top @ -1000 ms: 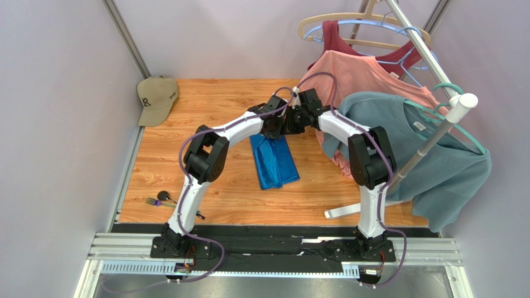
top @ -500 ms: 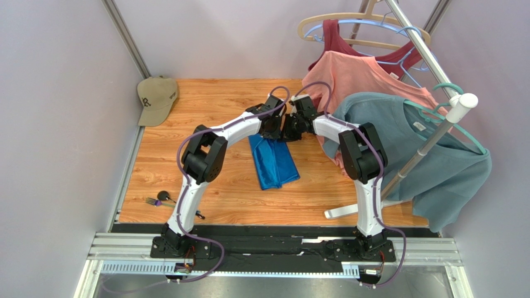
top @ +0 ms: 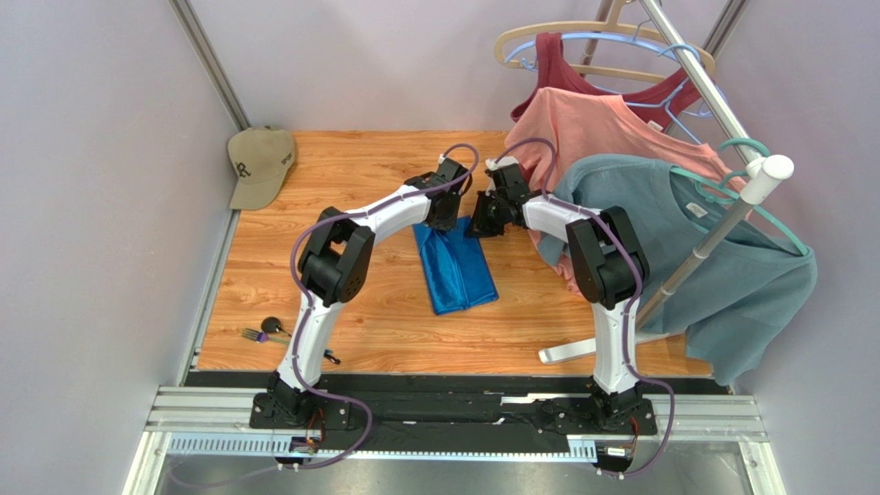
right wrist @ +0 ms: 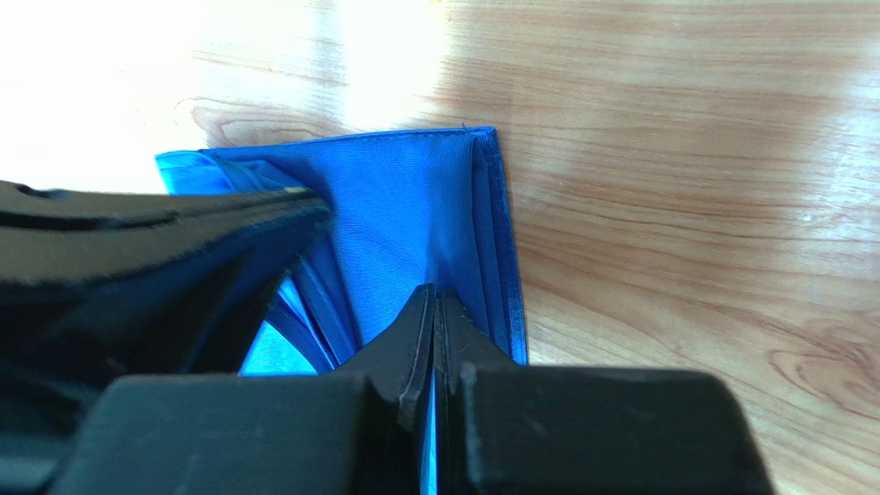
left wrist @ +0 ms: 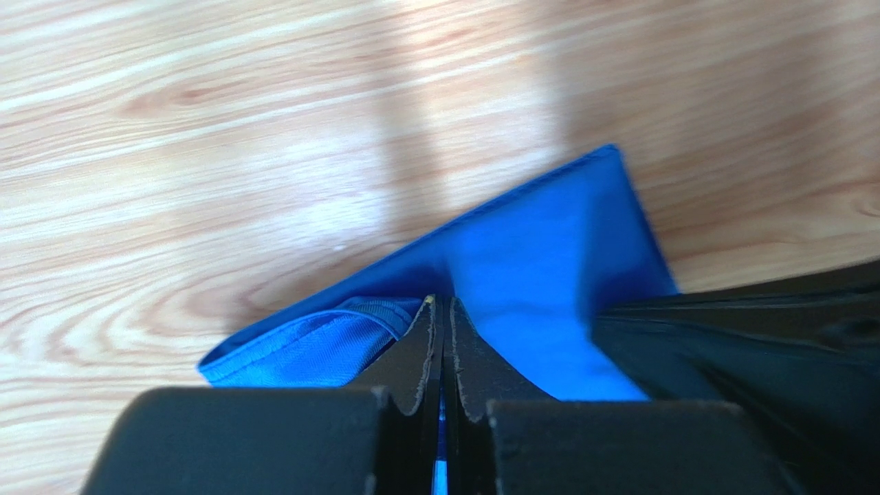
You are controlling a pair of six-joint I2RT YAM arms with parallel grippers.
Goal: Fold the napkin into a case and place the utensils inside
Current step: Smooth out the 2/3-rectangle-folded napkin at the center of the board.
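The royal-blue napkin (top: 454,270) lies folded into a narrow strip at the table's middle. My left gripper (top: 450,219) is shut on the napkin's far edge near its left corner; in the left wrist view blue cloth (left wrist: 537,278) shows between the closed fingers (left wrist: 421,345). My right gripper (top: 477,223) is shut on the same far edge near its right corner, with layered cloth (right wrist: 413,217) showing in the right wrist view. The two grippers are close together. The utensils (top: 266,332) lie at the near left of the table, far from both grippers.
A tan cap (top: 258,163) lies at the far left corner. A clothes rack (top: 713,237) with a teal-grey T-shirt (top: 713,278), a salmon shirt (top: 599,129) and hangers stands on the right, close behind my right arm.
The left gripper has moved slightly to the left, and the right gripper has come down. The napkin's near part has not moved.
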